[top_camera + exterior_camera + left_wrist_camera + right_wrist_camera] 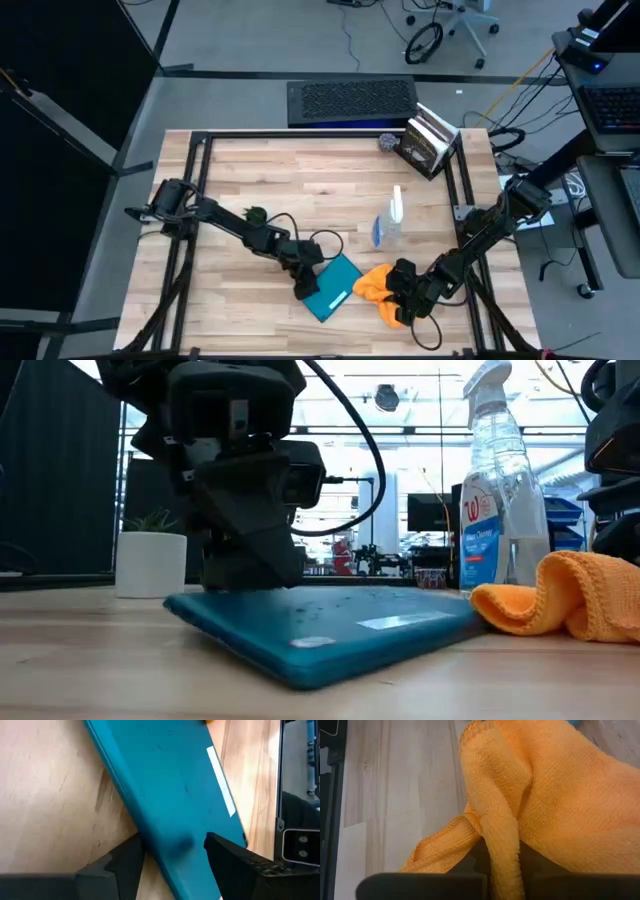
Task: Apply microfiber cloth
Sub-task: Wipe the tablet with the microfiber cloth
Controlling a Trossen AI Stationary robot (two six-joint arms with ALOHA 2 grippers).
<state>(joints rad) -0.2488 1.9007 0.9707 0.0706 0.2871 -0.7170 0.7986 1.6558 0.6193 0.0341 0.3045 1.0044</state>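
A: Where is the microfiber cloth (378,288) found?

B: It is bunched on the wooden table (300,180) toward the near right, just beside the right edge of the teal tablet (332,287). In the low view the orange folds (560,600) are seen heaped at the tablet's right end (330,628), seemingly touching it, though contact is not clearly shown.

A: How is the right gripper (402,296) placed?

B: It is lowered onto the cloth from the near right. In the right wrist view a ridge of the orange fabric (500,845) is pinched between the two dark fingers (470,865), so the cloth is held.

A: And the left gripper (305,280)?

B: It is set at the tablet's left edge. In the left wrist view the teal body (170,795) is seen running between the two dark fingers (235,865), one on each side of it, and it appears gripped. In the low view that end of the tablet is seen raised slightly off the wood under the gripper (250,570).

A: What else is noted on the table?

B: A clear spray bottle (393,218) is stood upright just beyond the cloth, on the far side. A box of small books or cards (430,142) is seen at the far right corner, well apart from the work. A white pot with a small plant (150,560) is seen in the low view at the left, behind the tablet.
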